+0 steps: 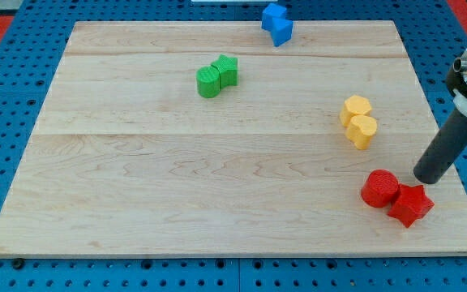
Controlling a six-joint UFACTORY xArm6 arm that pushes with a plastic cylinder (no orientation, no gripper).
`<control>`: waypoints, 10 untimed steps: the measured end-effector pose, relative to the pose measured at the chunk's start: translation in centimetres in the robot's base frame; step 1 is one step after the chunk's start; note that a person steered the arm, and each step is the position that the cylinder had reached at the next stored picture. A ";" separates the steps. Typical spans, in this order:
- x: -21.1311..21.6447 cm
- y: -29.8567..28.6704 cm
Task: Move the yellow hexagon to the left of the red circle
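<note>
Above the red circle (379, 188), my tip (429, 176) (rod upright) rests.

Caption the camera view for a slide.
My tip rests just right of the red circle, with the yellow hexagon above it.

Bright, even overhead light; pale wooden board (217, 178) sharp, no glare, soft short shadows under blocks; 3 o'clock edge slightly blurred.
</note>
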State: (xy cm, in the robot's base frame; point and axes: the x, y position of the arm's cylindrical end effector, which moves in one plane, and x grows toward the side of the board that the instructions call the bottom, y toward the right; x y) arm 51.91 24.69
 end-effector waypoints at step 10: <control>-8.6 -16.5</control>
State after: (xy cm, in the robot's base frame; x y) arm 43.33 8.15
